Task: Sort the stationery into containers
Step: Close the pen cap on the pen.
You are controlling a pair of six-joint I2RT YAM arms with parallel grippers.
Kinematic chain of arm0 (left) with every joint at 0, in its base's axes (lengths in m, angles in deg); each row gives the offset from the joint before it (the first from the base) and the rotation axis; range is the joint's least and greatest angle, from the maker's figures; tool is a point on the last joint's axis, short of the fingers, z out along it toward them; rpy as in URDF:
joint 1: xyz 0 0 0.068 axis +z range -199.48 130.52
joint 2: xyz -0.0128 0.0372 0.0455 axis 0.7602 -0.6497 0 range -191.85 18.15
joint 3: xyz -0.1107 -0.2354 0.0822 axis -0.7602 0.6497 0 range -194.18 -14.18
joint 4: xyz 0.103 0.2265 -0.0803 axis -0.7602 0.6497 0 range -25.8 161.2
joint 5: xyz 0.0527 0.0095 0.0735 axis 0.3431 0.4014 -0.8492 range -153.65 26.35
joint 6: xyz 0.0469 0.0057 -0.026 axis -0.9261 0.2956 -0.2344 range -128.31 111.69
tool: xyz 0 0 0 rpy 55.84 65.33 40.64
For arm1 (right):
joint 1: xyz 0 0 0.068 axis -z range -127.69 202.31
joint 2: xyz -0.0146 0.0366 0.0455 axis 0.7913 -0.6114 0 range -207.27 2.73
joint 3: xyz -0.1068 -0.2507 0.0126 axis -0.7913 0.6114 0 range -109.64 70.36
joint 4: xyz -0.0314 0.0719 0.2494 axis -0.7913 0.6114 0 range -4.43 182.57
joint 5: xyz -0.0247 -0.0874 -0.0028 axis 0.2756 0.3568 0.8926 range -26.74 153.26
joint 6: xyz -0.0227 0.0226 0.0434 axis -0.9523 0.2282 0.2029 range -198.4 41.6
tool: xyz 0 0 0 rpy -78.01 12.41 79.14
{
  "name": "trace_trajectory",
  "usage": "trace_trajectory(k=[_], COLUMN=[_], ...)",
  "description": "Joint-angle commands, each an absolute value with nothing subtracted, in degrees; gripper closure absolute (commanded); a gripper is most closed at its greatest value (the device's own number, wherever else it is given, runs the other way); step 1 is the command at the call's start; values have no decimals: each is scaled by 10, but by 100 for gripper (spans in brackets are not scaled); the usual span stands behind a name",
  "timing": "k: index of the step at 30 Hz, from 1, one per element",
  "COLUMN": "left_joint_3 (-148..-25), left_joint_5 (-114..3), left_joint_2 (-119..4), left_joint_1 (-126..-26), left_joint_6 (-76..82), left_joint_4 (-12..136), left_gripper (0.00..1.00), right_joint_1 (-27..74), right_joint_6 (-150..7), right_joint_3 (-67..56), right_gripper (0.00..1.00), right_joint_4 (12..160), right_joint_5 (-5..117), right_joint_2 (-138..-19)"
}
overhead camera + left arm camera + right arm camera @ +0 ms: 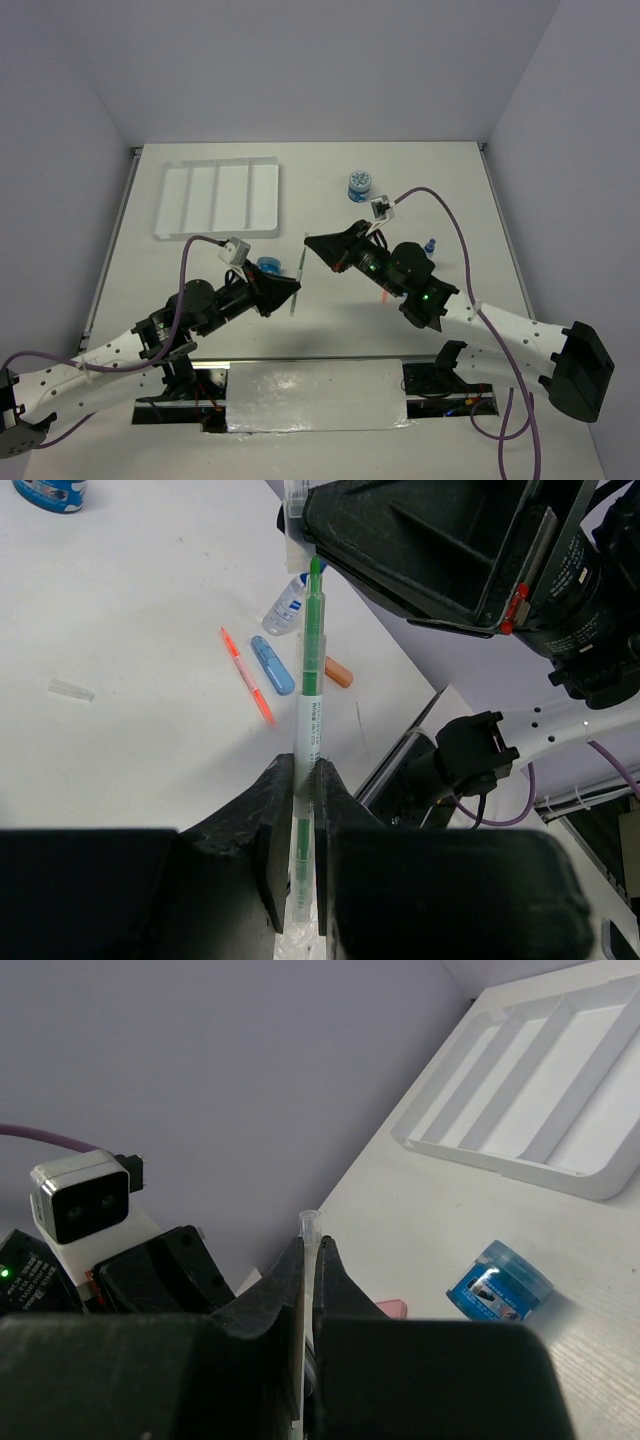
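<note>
Left fingers (pixel 262 830), right fingers (pixel 272 1300) pinched tight.

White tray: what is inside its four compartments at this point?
Nothing: the top view shows all four compartments of the white tray bare, with nothing covering them. The right wrist view crops the tray, and what it shows is bare too.

**A robotics lab bench**

A plain white table (pixel 450 170) is boxed in on three sides by bare grey-lilac walls (pixel 300 60). Two robot arms (pixel 110 350) are bolted at its near edge. Purple cables (pixel 463 240) trail from them, and a small camera (pixel 236 249) rides each wrist.
</note>
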State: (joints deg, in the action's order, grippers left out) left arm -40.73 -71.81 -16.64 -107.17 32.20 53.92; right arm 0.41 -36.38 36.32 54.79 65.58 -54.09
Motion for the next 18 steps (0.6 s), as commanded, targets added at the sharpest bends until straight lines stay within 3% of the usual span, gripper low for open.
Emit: trace_trajectory(k=[1,18], left_joint_3=[-418,-414], left_joint_5=[-723,-722], left_joint_2=[-167,-165], left_joint_1=[-1074,-1075], left_joint_6=[310,312], left_joint_4=[515,513], left_gripper=[100,100], right_joint_1=[-1,0], right_joint_6=[-374,-391], right_joint_3=[345,322], right_gripper=[100,100], right_joint_4=[518,540], right_joint_5=[652,666], right_joint_2=[-544,-539])
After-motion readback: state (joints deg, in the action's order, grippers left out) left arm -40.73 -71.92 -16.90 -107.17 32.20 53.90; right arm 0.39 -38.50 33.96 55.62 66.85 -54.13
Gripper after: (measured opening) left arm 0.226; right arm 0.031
